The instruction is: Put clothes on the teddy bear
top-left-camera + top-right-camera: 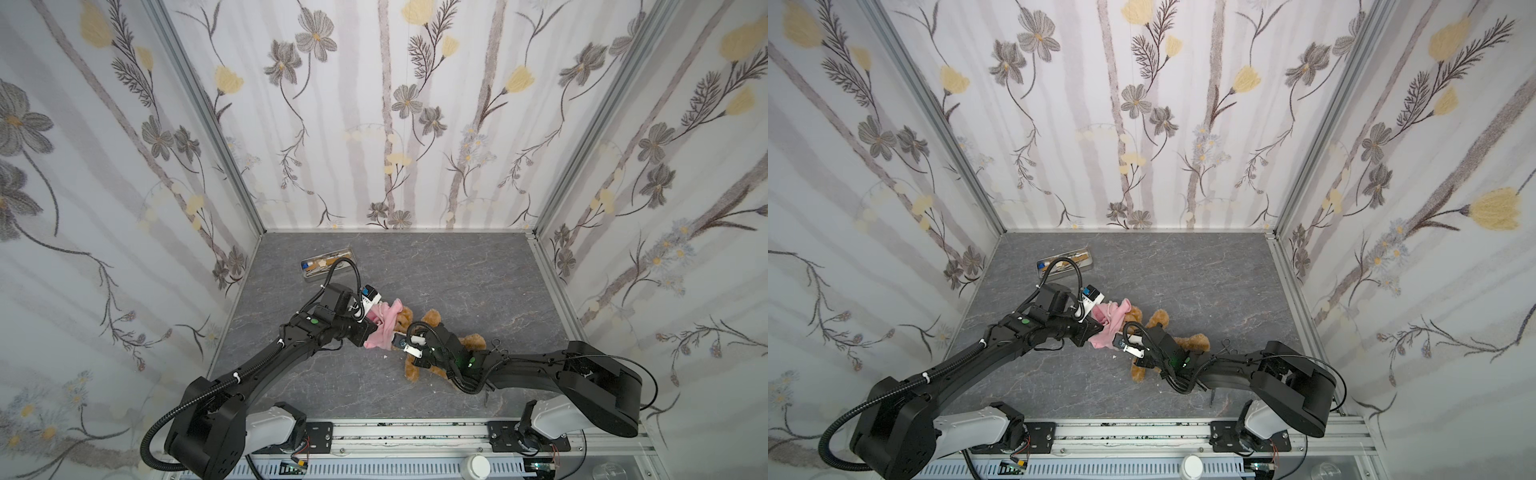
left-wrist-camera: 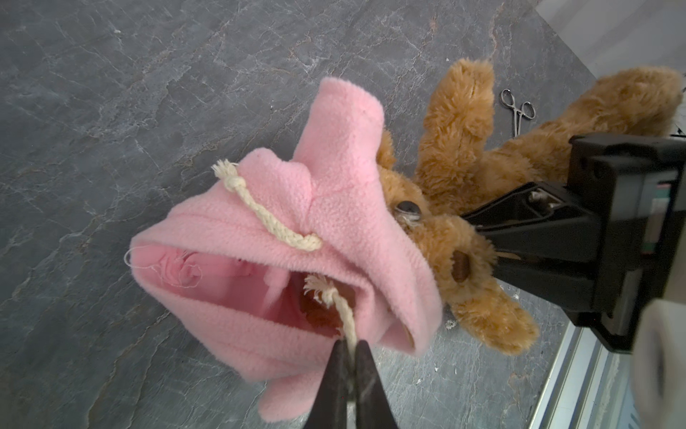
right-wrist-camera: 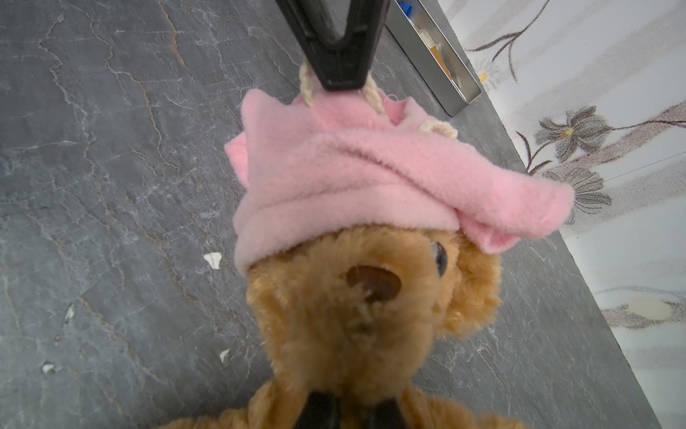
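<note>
Pink garment (image 1: 384, 328) over teddy bear (image 1: 432, 319)

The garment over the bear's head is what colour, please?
The garment is pink, clearest in right wrist view.

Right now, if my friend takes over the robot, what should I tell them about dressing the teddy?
Grippers: the left gripper is shut on the pink hoodie, at the edge with the drawstring. The right gripper is shut on the teddy bear, just below its head.
Where: the bear lies on the grey table. The hoodie sits over the top of its head, down to the brow.
Done: the hoodie is started over the head.
Left: pull it down past the face, get both bare arms in, then tug it over the body.
</note>
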You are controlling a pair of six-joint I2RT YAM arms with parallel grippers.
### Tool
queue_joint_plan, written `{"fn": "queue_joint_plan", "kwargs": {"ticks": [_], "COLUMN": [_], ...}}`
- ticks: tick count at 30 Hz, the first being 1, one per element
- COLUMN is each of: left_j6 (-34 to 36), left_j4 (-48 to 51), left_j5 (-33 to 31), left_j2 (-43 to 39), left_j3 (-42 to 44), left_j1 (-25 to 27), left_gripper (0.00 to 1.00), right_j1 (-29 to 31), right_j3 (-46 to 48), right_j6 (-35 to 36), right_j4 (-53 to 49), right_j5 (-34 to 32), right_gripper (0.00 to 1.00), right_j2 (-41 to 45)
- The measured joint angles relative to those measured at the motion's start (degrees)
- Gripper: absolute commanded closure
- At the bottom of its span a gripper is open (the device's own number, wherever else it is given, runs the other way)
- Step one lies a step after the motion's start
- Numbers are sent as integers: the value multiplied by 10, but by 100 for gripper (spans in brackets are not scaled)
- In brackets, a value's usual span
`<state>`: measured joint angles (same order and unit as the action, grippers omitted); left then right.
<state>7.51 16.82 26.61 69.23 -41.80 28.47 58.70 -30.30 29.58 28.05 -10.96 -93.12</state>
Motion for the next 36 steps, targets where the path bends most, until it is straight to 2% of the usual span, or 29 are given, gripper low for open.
{"fn": "queue_joint_plan", "kwargs": {"ticks": [7, 19, 27, 30, 36], "left_j6": [0, 15, 12, -5, -36], "left_j4": [-3, -2, -3, -5, -8], "left_j5": [9, 74, 12, -7, -15], "left_j2": [-21, -67, -103, -94, 11], "left_j3": [17, 53, 42, 29, -14], "left_j1": [0, 0, -21, -47, -65], "left_gripper": [88, 65, 58, 59, 73], "right_j1": [-1, -2, -3, -3, -3], "right_j3": [0, 0, 0, 1, 7], "right_j6": [-2, -2, -2, -2, -2], "right_j4": [0, 0, 0, 2, 4], "right_j5": [0, -1, -1, -1, -1], "right_gripper": [100, 100, 100, 100, 100], "right_j2": [0, 0, 0, 1, 8]}}
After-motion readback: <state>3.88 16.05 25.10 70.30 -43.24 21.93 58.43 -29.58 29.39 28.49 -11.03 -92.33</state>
